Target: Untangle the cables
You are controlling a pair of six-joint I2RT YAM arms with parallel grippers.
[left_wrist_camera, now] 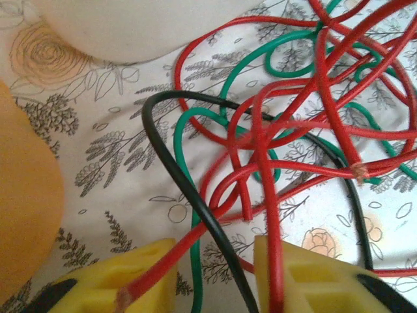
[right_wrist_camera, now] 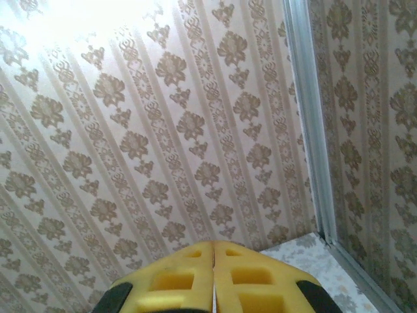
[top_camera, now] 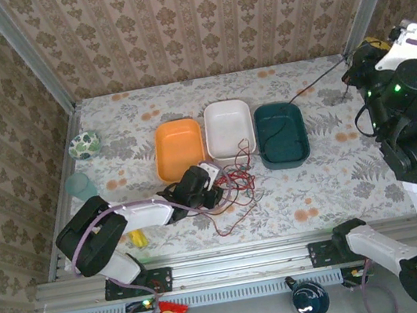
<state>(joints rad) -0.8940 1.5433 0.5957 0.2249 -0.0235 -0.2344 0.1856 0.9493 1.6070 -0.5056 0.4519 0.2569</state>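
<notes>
Left end effector (left_wrist_camera: 215, 277) jaws apart, low over cables (left_wrist_camera: 262, 163) tangled at middle of worktop (top_camera: 315, 179), just before white tray (top_camera: 229, 125). Red, black and green strands all cross the gap: closing likely pinches several, and pulling would tighten the knot. Right end effector (right_wrist_camera: 214, 261) pressed together, raised near far right corner.

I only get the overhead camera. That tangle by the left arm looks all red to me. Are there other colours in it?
Observer: Yes. Up close, a green cable and a black cable weave through the red cable.
Operator: Is the left claw squeezing them?
Observer: No. The left gripper is open, and the green and black cables run through the gap.
</notes>
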